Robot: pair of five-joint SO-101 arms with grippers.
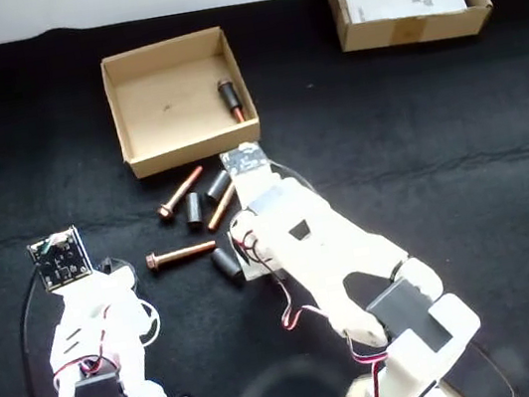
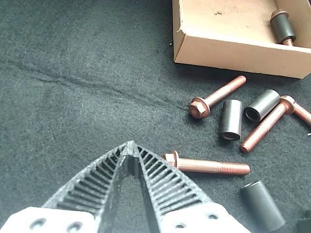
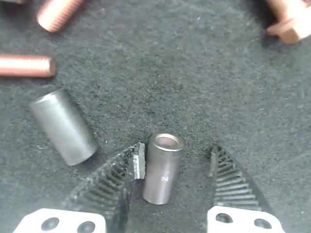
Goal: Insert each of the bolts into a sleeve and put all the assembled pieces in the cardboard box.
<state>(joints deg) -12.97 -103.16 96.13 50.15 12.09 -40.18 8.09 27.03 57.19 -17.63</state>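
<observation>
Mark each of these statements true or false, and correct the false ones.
1. The left end effector is shut and holds nothing. True.
2. The cardboard box holds three assembled pieces. False: it holds one assembled piece.
3. A sleeve sits between the open fingers of the right end effector. True.
4. Every bolt is already in a sleeve. False: a bare bolt lies on the black cloth, with others near it.
</observation>
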